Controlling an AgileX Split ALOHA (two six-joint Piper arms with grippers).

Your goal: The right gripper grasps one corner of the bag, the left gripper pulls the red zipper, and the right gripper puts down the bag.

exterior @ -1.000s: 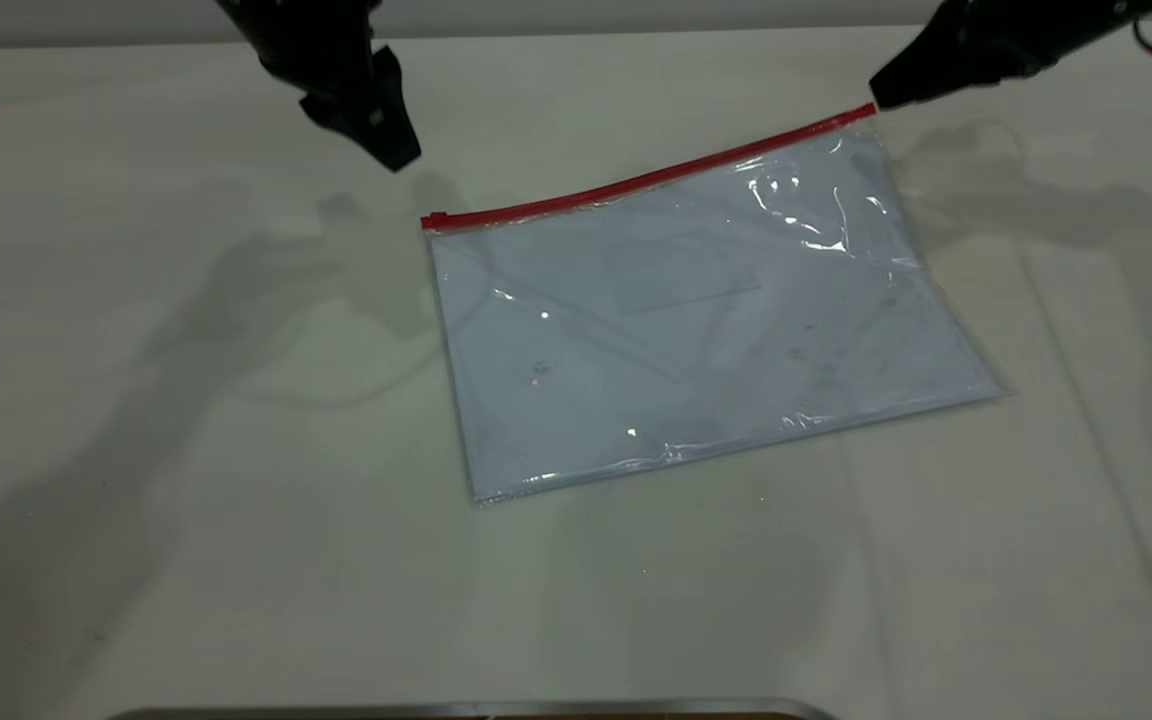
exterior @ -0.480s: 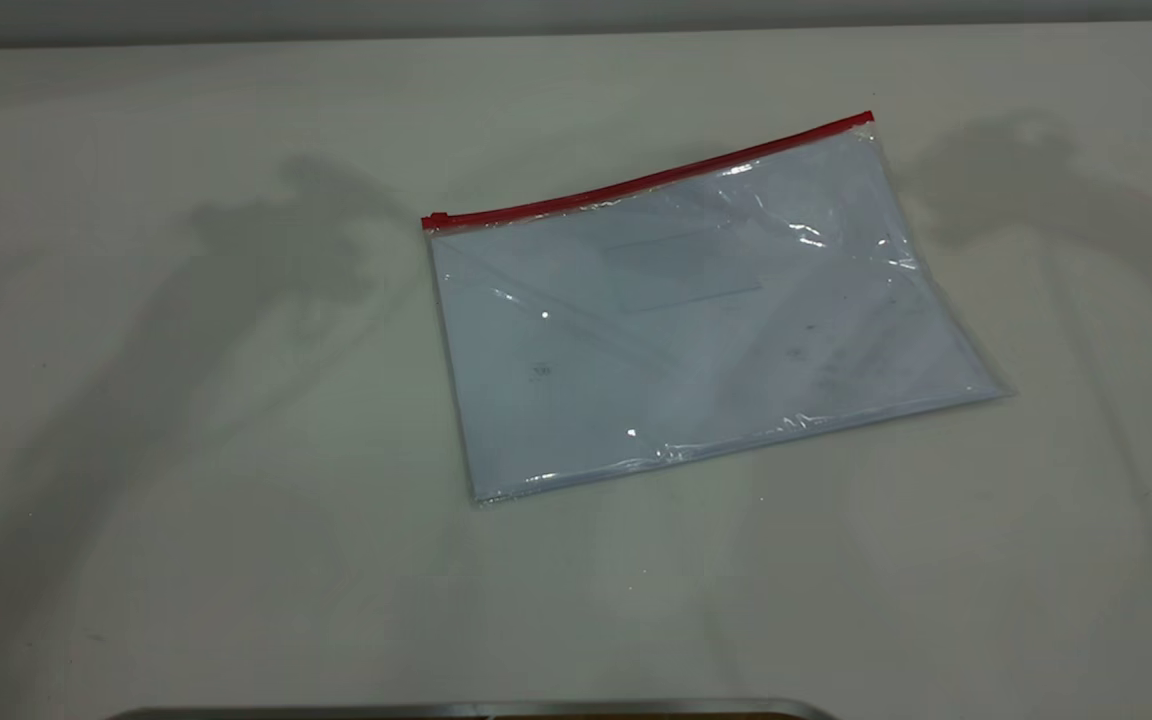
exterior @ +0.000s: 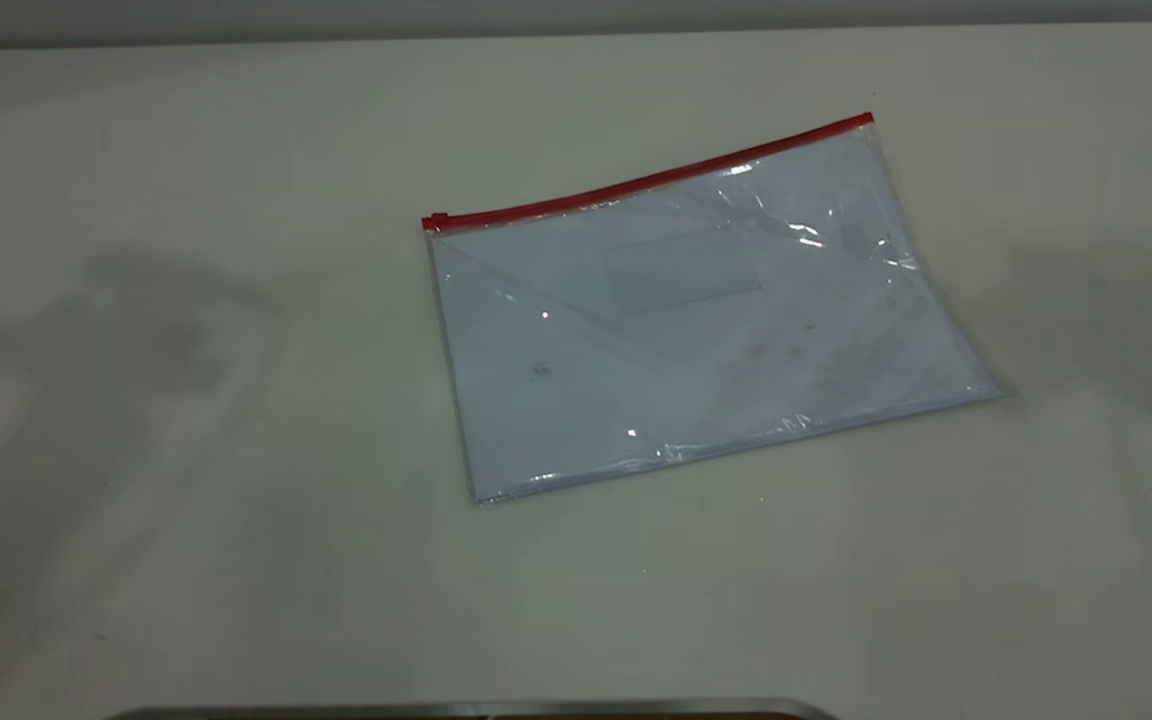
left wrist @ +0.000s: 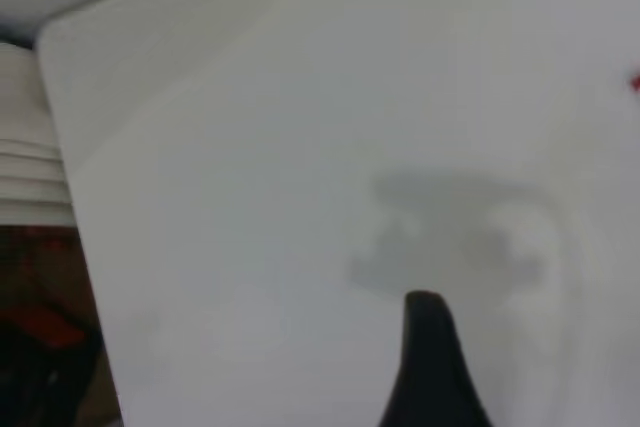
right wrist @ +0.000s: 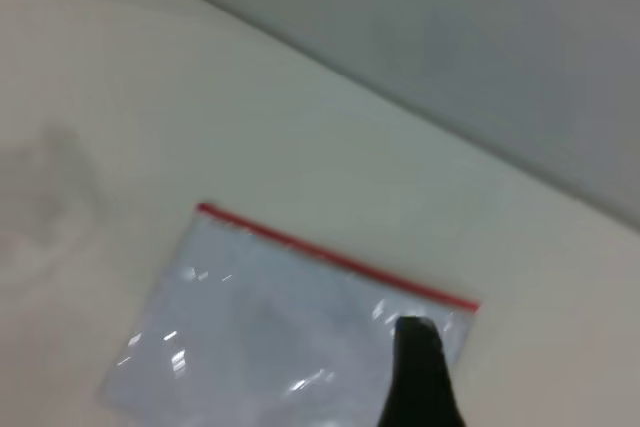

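Note:
The bag (exterior: 696,320) lies flat on the white table, a clear pouch with pale sheets inside. The red zipper (exterior: 646,180) runs along its far long edge, with the slider tab (exterior: 435,221) at the left end. Neither gripper shows in the exterior view; nothing touches the bag. In the right wrist view the right gripper (right wrist: 417,332) shows as one black tip high above the bag (right wrist: 270,317), over its corner by the zipper (right wrist: 330,257). In the left wrist view the left gripper (left wrist: 425,307) hangs over bare table, with a speck of red zipper (left wrist: 635,82) at the picture's edge.
The white table (exterior: 186,400) spreads all round the bag. A metal rim (exterior: 476,710) lies at the table's near edge. The left wrist view shows a table corner and edge (left wrist: 60,97), with dark clutter beyond it.
Both grippers were at the exterior view's top edge a second ago and have left it. The bag's right part has settled flatter. The arms' shadows have slid outward and faded.

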